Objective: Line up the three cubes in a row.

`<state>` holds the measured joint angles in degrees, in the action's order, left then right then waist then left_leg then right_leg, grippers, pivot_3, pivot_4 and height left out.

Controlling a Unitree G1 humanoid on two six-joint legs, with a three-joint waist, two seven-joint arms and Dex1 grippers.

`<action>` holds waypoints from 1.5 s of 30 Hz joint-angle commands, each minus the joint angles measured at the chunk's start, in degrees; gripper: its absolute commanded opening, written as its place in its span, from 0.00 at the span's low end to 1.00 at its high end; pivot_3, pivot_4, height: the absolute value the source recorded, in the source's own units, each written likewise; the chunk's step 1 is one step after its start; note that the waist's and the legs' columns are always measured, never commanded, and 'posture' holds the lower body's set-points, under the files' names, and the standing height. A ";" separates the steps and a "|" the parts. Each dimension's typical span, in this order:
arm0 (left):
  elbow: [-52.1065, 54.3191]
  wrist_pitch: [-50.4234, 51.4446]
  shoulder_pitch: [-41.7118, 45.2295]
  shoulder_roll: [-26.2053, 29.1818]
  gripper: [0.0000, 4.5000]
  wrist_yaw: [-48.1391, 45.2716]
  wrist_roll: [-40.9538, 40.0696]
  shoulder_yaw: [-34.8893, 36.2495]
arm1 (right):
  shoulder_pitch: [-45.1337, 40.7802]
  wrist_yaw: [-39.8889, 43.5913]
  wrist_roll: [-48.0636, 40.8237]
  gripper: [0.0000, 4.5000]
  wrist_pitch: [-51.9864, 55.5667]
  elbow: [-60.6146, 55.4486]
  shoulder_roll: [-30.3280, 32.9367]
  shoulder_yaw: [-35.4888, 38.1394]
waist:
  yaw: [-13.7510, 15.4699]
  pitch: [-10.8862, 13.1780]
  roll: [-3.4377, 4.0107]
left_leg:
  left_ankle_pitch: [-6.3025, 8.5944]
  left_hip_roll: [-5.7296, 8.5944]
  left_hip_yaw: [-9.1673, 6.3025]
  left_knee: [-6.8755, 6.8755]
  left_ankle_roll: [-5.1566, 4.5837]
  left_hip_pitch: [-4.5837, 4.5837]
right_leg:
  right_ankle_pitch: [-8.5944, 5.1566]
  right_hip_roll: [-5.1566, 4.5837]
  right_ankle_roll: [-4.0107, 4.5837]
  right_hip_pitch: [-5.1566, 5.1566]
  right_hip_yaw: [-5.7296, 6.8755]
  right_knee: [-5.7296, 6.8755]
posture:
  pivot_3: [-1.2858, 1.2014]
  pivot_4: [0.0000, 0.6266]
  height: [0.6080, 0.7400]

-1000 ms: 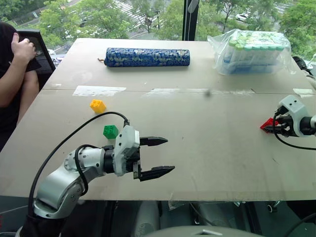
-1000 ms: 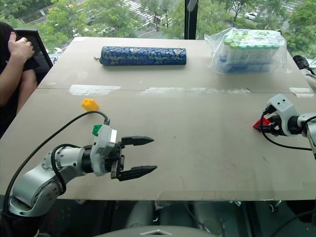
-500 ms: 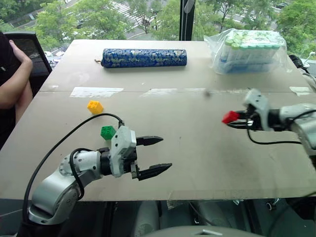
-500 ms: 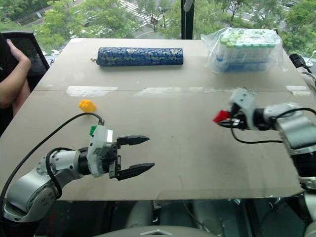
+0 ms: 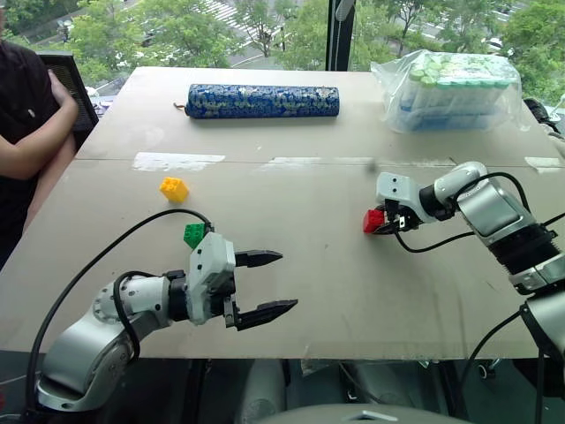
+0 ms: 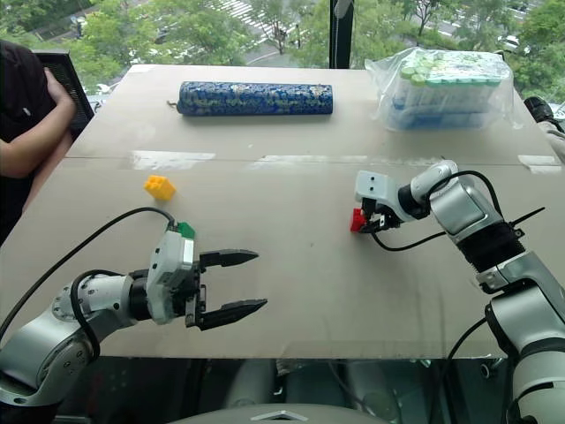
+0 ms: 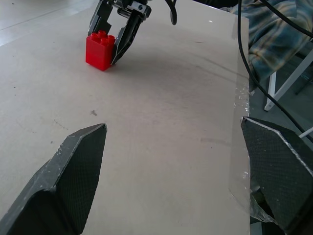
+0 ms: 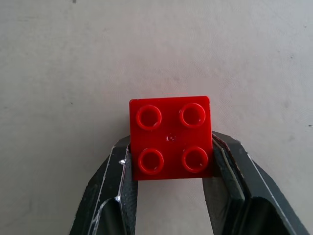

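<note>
Now, toward the tabletop's [image 5: 291, 291] left edge sit the yellow cube [image 5: 174, 189] and, nearer the front edge, the green cube [image 5: 194, 235], partly behind the left gripper [image 5: 265, 284], whose two black fingers stand wide apart with nothing between them (it hangs over the front edge, pointing right). Right of the middle, the right gripper [image 5: 381, 224] is clamped on the red cube [image 5: 373, 220], studs up, its base at the tabletop. Along the far edge lie a blue patterned cylinder [image 5: 263, 102] and a bag of tubes [image 5: 450, 93].
</note>
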<state>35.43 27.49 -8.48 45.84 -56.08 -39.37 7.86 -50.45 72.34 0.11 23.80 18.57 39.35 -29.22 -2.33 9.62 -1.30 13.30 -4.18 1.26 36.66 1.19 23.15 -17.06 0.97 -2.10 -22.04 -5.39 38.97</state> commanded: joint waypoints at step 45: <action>-5.82 18.47 6.76 -17.32 1.00 49.61 7.04 14.06 | 30.12 -6.19 -29.95 1.00 -2.18 -45.78 -2.47 32.75 | 0.38 -0.06 -0.13 | -0.01 0.09 -0.51 0.71 0.01 0.49 | 0.05 0.00 -0.07 -0.16 0.42 0.50 | 0.52 0.24 1.00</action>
<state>30.27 44.84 -2.88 28.55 -7.58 -33.27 22.82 -20.60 66.82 -28.72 22.18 -24.96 35.88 2.13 -1.95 9.55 -1.43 13.28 -4.09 0.74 37.40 1.21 23.61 -17.01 0.98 -2.17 -22.17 -4.97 39.50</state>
